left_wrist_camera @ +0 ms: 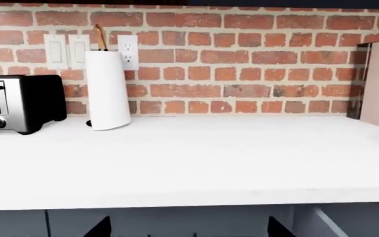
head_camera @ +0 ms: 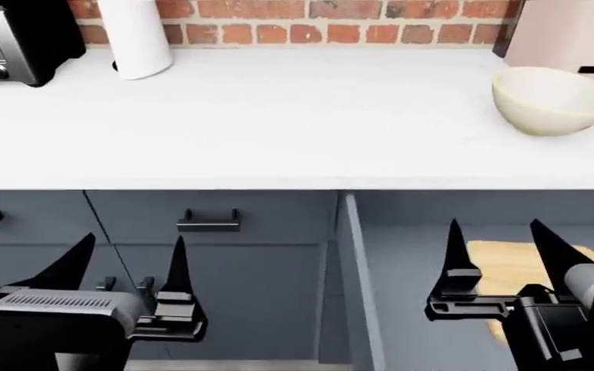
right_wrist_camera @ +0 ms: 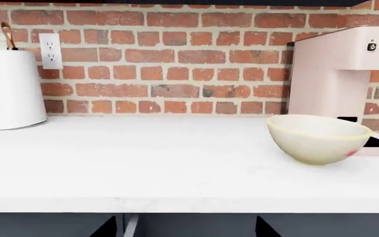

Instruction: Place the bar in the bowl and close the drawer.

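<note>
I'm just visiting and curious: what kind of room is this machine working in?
Most likely a kitchen, a simulated one: a toaster and paper towel roll stand on a white counter against a brick wall, with grey cabinets below.

The white surface (head_camera: 276,116) lies bare across its wide middle. Obstacles stand only at its edges: the toaster (head_camera: 13,39) and paper towel roll (head_camera: 132,35) at the far left, the bowl (head_camera: 550,100) and the pink machine (head_camera: 575,31) at the far right. Below, the open drawer (head_camera: 364,294) projects toward the robot at right, its left wall standing between the two grippers.
</note>
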You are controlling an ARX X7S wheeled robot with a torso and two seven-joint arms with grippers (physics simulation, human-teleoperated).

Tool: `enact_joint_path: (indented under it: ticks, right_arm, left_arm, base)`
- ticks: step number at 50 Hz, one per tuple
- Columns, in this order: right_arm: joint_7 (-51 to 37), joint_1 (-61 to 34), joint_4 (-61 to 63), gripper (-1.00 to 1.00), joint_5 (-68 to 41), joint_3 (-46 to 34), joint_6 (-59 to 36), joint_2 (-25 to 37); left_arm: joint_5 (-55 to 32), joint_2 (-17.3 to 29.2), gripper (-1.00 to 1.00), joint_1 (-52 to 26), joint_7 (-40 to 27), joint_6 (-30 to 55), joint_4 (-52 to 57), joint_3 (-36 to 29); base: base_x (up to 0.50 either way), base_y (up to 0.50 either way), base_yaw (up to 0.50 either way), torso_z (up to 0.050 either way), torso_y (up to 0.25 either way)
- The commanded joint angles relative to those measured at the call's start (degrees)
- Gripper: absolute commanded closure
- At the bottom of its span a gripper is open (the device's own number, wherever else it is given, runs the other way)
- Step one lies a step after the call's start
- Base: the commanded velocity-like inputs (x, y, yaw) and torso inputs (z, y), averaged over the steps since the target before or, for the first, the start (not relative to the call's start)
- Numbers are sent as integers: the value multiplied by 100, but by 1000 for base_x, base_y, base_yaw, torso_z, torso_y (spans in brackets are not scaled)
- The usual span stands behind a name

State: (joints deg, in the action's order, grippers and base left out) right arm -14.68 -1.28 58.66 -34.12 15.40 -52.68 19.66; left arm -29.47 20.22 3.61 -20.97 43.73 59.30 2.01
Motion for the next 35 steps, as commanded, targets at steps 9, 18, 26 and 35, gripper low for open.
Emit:
enact_joint_path:
  ticks: [9, 18, 26, 35]
  right_arm:
    - [-183, 44, -46, -100, -258, -13, 112, 178]
    - [-271, 49, -49, -100, -362, 4, 133, 242]
    - [-367, 28, -40, -100, -469, 9, 120, 309]
    - [-459, 10, -55, -100, -562, 11, 146, 380]
  left_arm:
    - [-383, 325, -100, 19, -385, -188, -31, -119]
    - [-470, 417, -100, 9, -486, -249, -58, -168]
    - [-559, 481, -100, 13, -557, -301, -74, -178]
    - [-688, 568, -100, -20, -674, -323, -51, -195]
  base:
    - [-58, -500, 0, 0, 0]
    - [-57, -500, 0, 0, 0]
    - [-57, -500, 0, 0, 0]
    - [-57, -500, 0, 0, 0]
